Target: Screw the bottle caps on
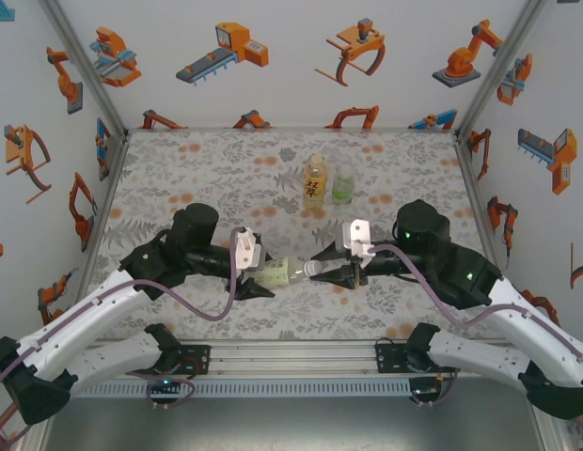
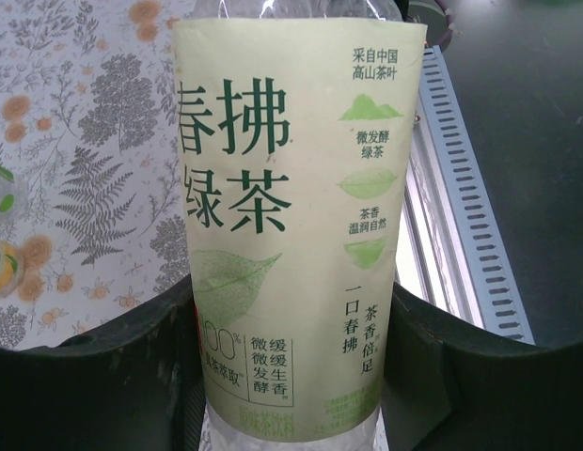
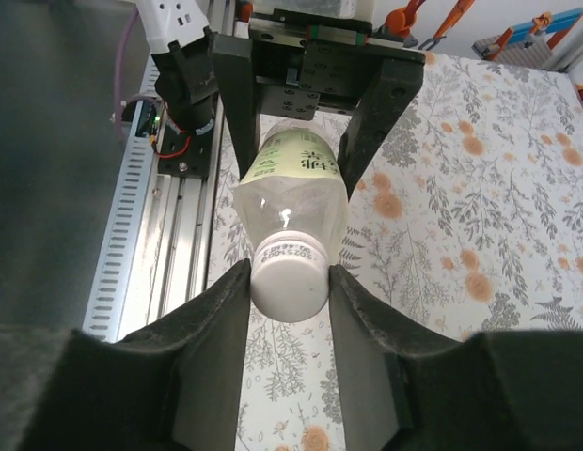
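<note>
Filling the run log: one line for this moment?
left end effector: shut on pale-label bottle | right end effector: shut on white cap at its neck | yellow-orange bottle, green-label bottle: upright, far centre

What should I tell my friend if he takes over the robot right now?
Left claw: shut on the pale-label bottle, held sideways over the table.
Right claw: shut on the white cap, which sits on that bottle's neck.
The yellow-orange bottle and the green-label bottle stand side by side at the far middle.
Done: cap on the neck; how tight, cannot tell.
Left: probably finish twisting, set it down, then check the other two. Their tops are too small to judge.
</note>
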You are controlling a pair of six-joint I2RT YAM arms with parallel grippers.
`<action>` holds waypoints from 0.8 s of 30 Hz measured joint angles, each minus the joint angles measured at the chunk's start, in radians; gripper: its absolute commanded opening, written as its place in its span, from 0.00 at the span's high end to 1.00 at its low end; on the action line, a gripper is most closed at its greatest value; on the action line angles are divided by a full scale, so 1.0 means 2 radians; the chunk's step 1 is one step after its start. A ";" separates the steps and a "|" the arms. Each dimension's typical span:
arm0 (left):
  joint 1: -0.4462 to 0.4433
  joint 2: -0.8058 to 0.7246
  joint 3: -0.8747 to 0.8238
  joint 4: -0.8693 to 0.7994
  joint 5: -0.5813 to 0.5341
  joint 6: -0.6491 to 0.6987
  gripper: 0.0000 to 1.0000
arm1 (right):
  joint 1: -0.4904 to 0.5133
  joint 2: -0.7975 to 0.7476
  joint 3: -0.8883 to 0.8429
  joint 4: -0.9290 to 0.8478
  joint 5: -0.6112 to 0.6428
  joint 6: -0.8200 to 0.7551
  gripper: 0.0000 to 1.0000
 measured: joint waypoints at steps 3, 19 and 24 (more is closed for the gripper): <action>0.000 0.001 0.001 -0.002 0.000 0.000 1.00 | 0.000 -0.002 -0.003 0.004 0.002 0.003 0.75; 0.001 0.013 0.002 0.006 -0.089 0.000 1.00 | 0.000 -0.005 -0.058 0.058 0.206 0.466 1.00; 0.003 0.021 0.000 0.005 -0.118 -0.001 1.00 | -0.002 -0.002 -0.088 0.069 0.270 0.689 1.00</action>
